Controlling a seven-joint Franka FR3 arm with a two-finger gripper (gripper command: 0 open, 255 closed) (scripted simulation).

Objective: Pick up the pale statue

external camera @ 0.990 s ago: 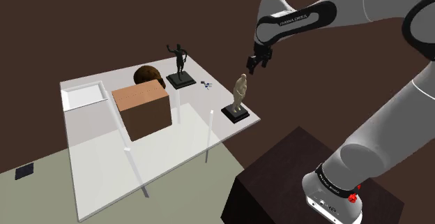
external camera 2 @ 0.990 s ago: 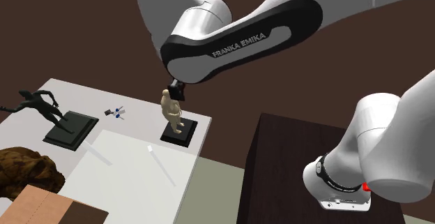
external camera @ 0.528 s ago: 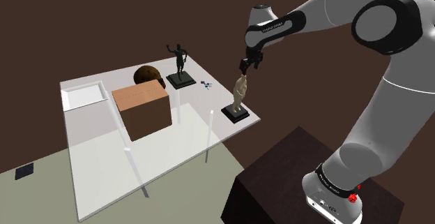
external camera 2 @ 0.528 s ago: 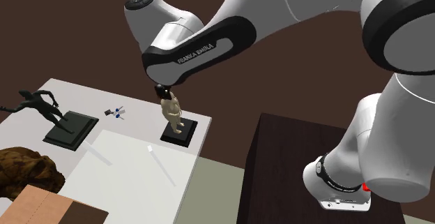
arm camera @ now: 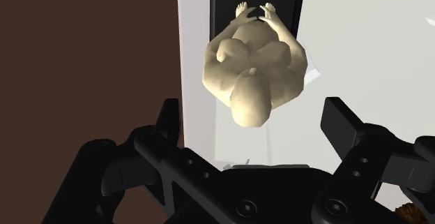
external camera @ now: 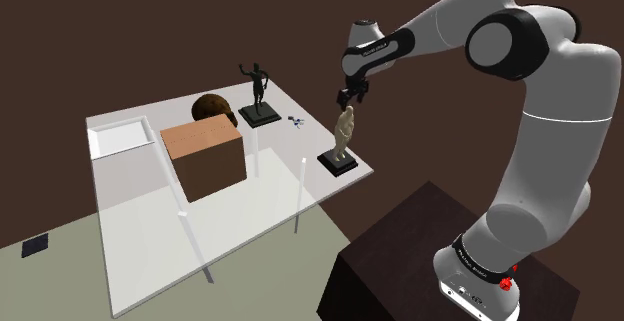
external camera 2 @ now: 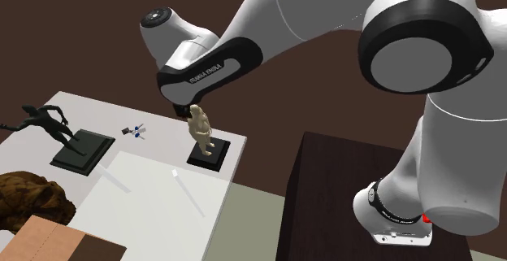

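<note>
Found the pale statue (external camera: 345,132) upright on its black base (external camera: 338,163), just beside the edge of the white table (external camera: 140,249) near the stand (external camera: 400,239). Saw the gripper (external camera: 346,98) right above its head, fingers (arm camera: 169,121) spread wide, touching nothing.

The jaws are no longer off to the shoulder view's right of the pale statue (external camera: 345,131). They now hang lower and straight over its head, close above it. In the second exterior view they sit further left than before, at the top of the statue (external camera 2: 200,126).

The arm (external camera: 545,139) is folded in. Its dark elbow joint (external camera: 508,41), a second ago partly beyond the shoulder view's right edge, is now high inside the picture. The forearm (external camera: 440,24) runs a little steeper, and the upper arm stands nearly upright over the stand (external camera: 400,254).
</note>
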